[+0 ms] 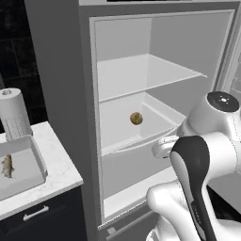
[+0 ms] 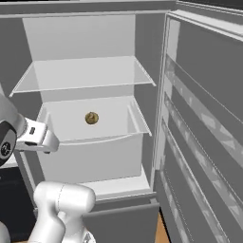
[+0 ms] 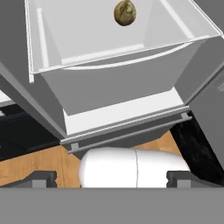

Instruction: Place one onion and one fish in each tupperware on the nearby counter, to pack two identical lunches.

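1. The olive-tan onion point(image 1: 136, 118) sits alone on the open fridge's lower shelf, above the drawer bin point(image 1: 141, 141), probably stored there and next to be fetched.
2. The gripper point(image 3: 111, 177) faces the bin from low down, its jaws wide apart and holding nothing.
3. One fish point(image 1: 7, 165) lies in the tupperware point(image 1: 40, 162) on the counter point(image 1: 61, 169), beside a paper-towel roll point(image 1: 13, 110).
4. I can read no writing anywhere.
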Robot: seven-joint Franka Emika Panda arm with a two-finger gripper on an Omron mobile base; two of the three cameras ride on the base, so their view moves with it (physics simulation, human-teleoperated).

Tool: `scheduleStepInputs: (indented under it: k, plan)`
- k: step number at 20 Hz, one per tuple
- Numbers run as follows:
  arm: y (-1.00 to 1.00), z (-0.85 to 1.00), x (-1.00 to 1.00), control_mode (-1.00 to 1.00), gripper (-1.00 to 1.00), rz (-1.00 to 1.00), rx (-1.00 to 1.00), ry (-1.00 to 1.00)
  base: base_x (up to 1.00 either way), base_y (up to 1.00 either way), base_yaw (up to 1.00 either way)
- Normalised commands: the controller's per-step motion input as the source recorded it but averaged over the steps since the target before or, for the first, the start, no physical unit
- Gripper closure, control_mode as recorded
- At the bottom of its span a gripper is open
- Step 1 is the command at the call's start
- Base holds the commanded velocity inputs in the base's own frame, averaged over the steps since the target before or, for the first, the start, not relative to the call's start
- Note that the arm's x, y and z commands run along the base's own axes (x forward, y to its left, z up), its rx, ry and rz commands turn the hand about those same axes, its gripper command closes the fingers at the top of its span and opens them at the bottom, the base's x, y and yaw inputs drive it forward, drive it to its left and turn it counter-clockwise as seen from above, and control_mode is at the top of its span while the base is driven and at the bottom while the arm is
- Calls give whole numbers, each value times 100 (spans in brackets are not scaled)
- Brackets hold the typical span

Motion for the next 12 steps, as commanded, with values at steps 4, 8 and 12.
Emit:
scheduleStepInputs:
  k: [4, 8, 12]
  plan:
    - [0, 0, 0, 100, -100, 0, 0, 0, 92, -32, 6]
    - [0, 0, 0, 100, -100, 0, 0, 0, 83, -52, 36]
    - [0, 0, 0, 100, -100, 0, 0, 0, 54, -41, 37]
